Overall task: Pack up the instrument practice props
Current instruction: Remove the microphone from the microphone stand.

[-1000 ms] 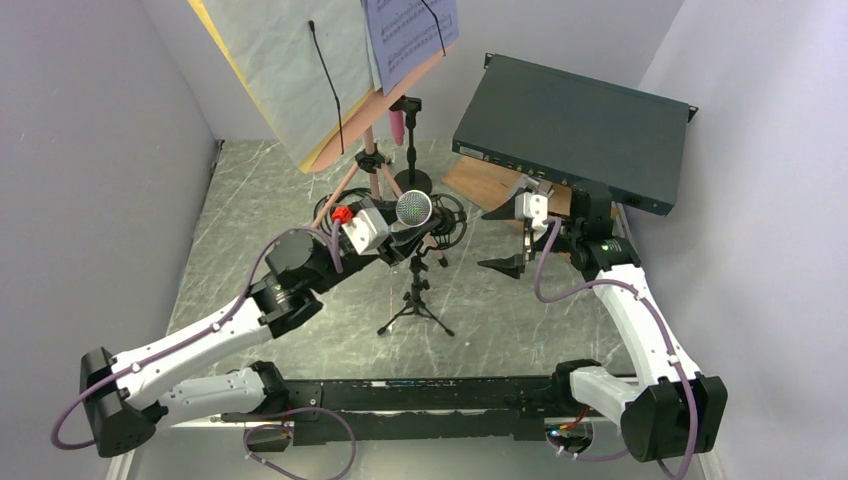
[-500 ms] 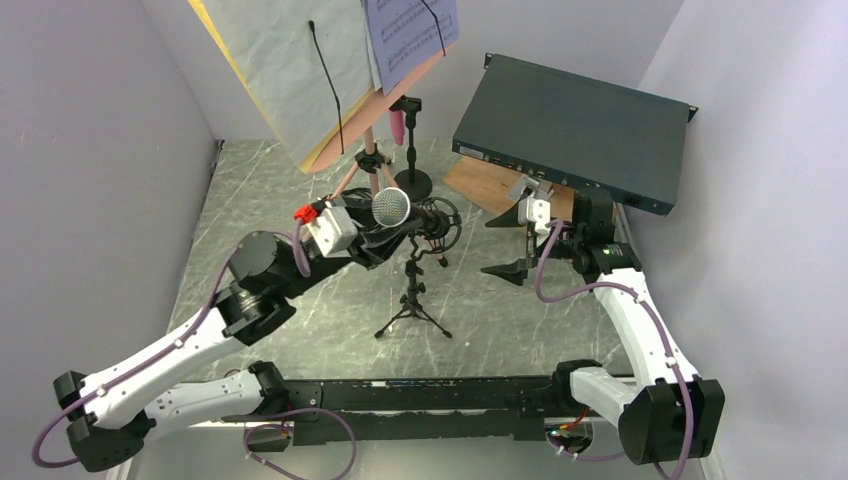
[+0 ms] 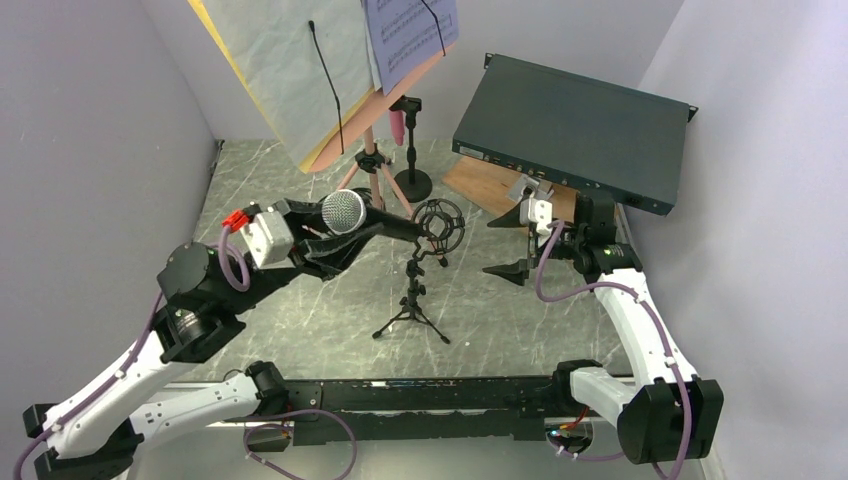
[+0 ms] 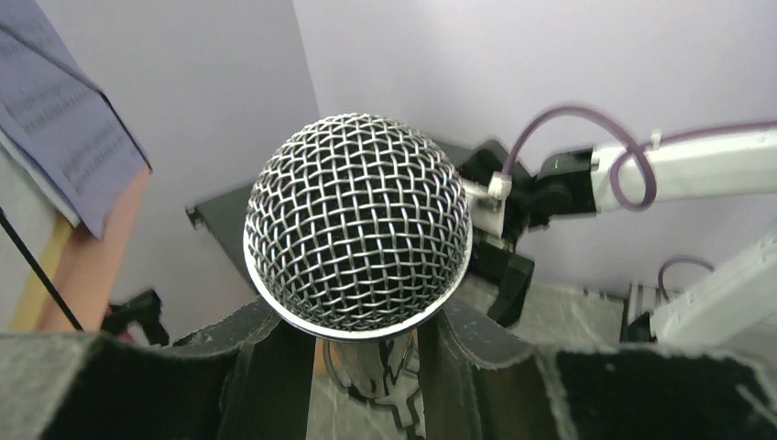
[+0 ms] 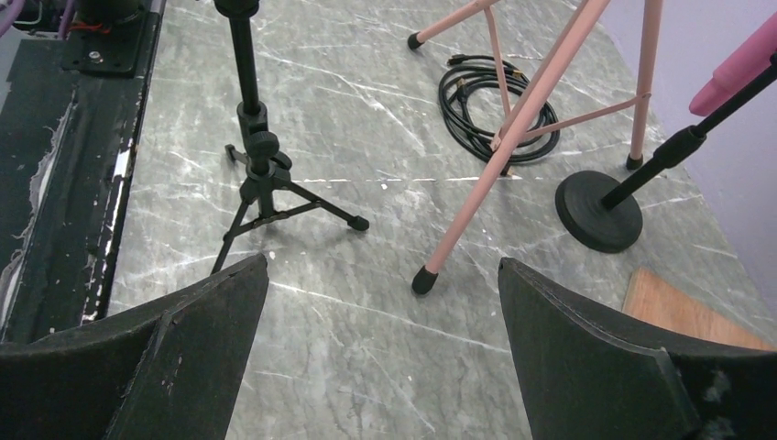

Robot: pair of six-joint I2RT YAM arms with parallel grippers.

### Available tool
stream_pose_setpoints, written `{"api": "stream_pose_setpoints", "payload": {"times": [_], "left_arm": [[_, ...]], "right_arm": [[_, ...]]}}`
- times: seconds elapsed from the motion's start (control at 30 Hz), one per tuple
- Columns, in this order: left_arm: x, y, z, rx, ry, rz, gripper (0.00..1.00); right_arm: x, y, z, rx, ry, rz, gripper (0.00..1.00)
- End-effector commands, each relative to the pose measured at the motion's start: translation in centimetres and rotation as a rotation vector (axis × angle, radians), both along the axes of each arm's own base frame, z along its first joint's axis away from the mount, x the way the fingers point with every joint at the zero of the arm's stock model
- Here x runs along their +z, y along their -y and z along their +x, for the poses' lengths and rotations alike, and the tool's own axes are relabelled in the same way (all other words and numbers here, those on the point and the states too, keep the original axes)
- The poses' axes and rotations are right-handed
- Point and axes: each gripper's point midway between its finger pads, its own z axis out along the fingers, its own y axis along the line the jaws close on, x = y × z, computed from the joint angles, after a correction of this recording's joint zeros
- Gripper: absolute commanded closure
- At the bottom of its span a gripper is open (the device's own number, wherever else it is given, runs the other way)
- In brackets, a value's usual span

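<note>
Seemingly half-closed, the left gripper [image 4: 362, 367] clasps the black microphone [image 4: 357, 220].

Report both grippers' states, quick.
Left gripper: closed on the mic.
Right gripper: open, holding nothing.

Counting as I go. Microphones, two: the black microphone [image 3: 343, 212] with the mesh head and the pink microphone [image 3: 398, 125]. Stands, three: the pink music stand [image 5: 501, 156] with three feet showing, the round-base stand [image 5: 600, 211], and the small black tripod [image 3: 413, 300]. Sheets up top, two I can tell apart: the big pale sheet [image 3: 280, 70] and the printed page [image 3: 410, 30]. One cable coil [image 5: 495, 105]. One teal rack box [image 3: 575, 125]. One wooden board [image 3: 478, 182]. My own pincers, two: left pincer [image 3: 320, 235], right pincer [image 5: 383, 266].
</note>
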Motion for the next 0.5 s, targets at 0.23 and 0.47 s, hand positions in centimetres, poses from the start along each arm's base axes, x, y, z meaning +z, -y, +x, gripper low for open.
{"api": "stream_pose_setpoints", "payload": {"times": [0.23,0.47], "left_arm": [[-7.5,-4.9,-0.1,0.152,-0.385,0.226,1.0],[-13.2,-7.7,2.5,0.389,-0.523,0.314,1.0]], "right_arm": [[0.1,0.3,-0.5,0.02,0.038,-0.003,0.01],[-0.2,0.5,-0.3,0.011,0.035,-0.01,0.01]]}}
